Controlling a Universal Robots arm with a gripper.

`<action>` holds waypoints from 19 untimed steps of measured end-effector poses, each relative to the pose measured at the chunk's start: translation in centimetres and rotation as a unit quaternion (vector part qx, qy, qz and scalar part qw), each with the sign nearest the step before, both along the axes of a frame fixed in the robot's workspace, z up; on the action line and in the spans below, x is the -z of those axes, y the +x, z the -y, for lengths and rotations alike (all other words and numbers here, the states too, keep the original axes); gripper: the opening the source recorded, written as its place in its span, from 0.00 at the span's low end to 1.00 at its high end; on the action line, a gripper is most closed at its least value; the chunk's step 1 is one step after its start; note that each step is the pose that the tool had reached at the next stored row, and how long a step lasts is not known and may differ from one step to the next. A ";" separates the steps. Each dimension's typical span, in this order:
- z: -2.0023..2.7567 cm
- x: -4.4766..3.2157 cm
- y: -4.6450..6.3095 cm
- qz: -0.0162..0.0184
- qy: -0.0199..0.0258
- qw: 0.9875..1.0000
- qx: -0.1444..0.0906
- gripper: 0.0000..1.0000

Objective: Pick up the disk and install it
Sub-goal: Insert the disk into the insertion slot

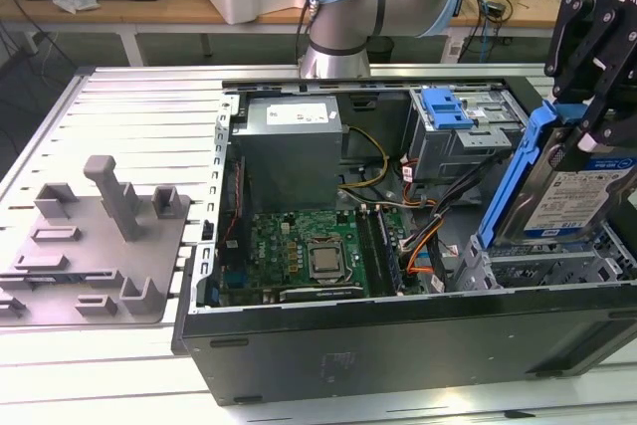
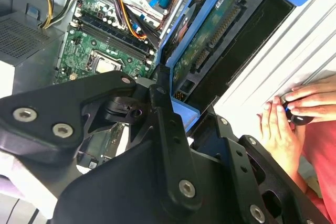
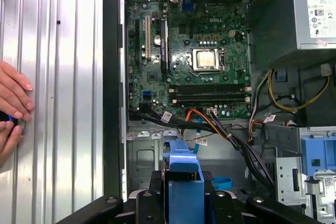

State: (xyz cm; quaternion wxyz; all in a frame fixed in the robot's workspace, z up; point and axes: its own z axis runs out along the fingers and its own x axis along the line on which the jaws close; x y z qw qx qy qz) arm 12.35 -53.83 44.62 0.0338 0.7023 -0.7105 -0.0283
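gripper [image 1: 595, 126] clamped on disk [image 1: 582, 204], held tilted above computer case [image 1: 348, 350]; pickup done, disk not yet seated.

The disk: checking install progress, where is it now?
At the exterior view's right, the disk stands on edge in the gripper, above the computer case beside the grey drive cage.
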 end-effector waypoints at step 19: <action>-0.09 -0.08 0.0 0.000 -0.002 1.000 -0.012 0.37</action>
